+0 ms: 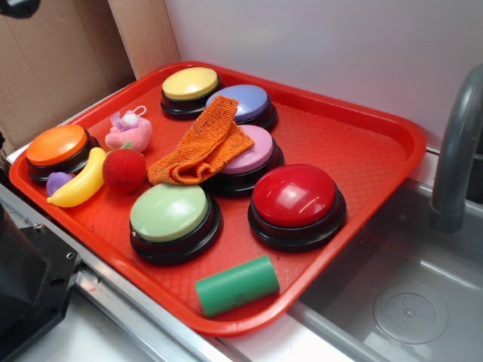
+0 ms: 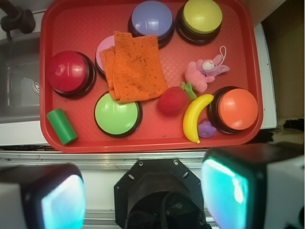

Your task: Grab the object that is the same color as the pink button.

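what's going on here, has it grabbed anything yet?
Nothing grabbed yet. The gripper hangs open above the near edge of the red tray, holding nothing. The pink plush toy lies untouched on the tray between the yellow button and the orange button. The pink button it matches is half covered by an orange cloth.

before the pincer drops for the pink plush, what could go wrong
The pink plush toy sits crowded between the red fuzzy ball, the banana and the orange button, so a finger could catch a neighbor. Its thin loop might snag. The orange cloth half hides the pink button, risking a color mix-up.
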You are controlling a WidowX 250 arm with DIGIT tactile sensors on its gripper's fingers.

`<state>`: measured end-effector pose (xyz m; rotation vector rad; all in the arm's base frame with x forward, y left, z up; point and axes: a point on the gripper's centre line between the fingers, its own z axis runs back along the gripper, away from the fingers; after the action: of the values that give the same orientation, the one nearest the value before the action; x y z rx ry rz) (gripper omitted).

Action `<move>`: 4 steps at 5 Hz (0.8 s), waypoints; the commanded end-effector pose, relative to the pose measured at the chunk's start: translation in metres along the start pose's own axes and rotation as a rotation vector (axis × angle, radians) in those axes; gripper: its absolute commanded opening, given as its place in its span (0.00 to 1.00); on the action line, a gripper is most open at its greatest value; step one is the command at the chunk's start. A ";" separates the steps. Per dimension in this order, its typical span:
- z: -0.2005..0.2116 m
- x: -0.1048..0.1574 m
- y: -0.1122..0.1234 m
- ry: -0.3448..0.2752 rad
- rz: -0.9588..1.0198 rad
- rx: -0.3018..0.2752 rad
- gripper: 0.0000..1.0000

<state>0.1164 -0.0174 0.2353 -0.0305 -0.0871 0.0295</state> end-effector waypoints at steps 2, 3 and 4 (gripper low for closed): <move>-0.023 0.005 0.029 0.003 0.203 -0.001 1.00; -0.042 0.011 0.049 -0.020 0.336 0.027 1.00; -0.067 0.023 0.074 -0.083 0.532 0.112 1.00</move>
<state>0.1444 0.0508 0.1602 0.0569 -0.1329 0.5735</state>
